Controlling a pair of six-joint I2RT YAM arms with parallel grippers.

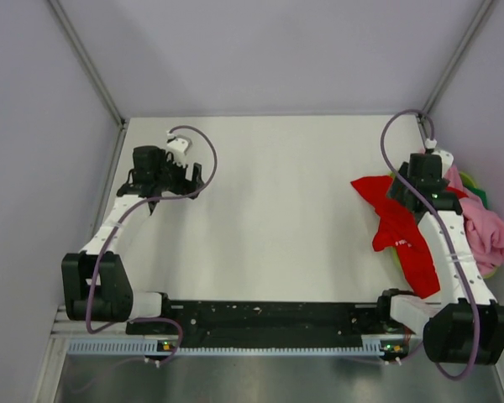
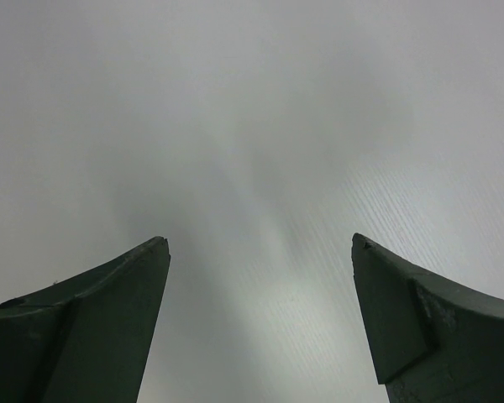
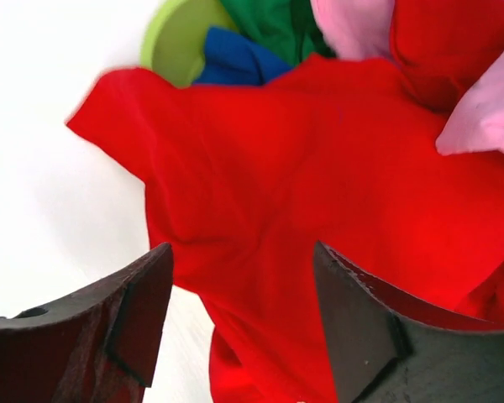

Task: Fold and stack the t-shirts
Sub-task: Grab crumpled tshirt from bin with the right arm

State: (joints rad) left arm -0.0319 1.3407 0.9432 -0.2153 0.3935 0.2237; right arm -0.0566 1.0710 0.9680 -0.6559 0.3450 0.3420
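Note:
A bright red t-shirt (image 1: 396,227) lies crumpled at the right of the white table, partly draped out of a lime-green basket. It fills the right wrist view (image 3: 319,185). A pink shirt (image 1: 487,231) lies beside it on the right, also in the right wrist view (image 3: 353,25). Blue (image 3: 235,60) and dark green (image 3: 273,25) cloth show in the basket. My right gripper (image 3: 244,252) is open just above the red shirt, holding nothing. My left gripper (image 2: 260,243) is open and empty over bare table at the far left (image 1: 193,178).
The lime-green basket (image 3: 175,38) stands at the right table edge under the shirts (image 1: 480,195). Grey walls close in the left, back and right. The arm bases and a black rail (image 1: 260,315) run along the near edge.

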